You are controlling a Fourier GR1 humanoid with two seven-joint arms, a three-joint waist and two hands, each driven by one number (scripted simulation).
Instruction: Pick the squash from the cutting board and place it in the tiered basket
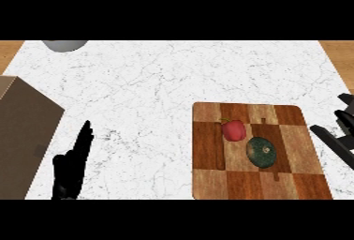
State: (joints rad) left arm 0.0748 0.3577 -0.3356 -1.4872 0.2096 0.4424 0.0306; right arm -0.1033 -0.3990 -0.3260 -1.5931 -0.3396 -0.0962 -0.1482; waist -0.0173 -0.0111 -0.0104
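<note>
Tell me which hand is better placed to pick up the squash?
Probably the right hand: it is beside the cutting board holding the squash. The left hand is far across the counter.

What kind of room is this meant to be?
Most likely a kitchen: a white marble-look counter holds a wooden cutting board with a dark green squash and a red pepper on it.
</note>
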